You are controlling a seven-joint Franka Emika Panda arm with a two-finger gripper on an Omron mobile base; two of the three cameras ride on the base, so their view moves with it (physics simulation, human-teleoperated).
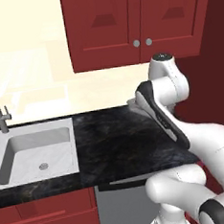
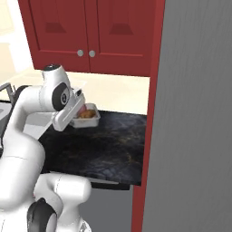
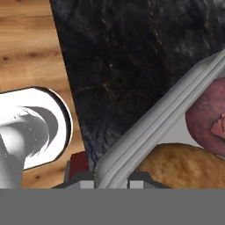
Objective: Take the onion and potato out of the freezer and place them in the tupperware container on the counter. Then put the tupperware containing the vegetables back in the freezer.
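Gripper (image 3: 111, 175) clenched on rim of tupperware container (image 3: 145, 132), tub stretching up-right from the fingertips, potato (image 3: 184, 165) and onion (image 3: 208, 121) inside. Tub over counter (image 2: 108, 145); freezer (image 2: 195, 136) off to its right.

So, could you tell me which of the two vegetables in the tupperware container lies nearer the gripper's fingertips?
The potato, tan-brown, lies just beside the gripper clamped on the rim; the reddish-purple onion lies farther along.
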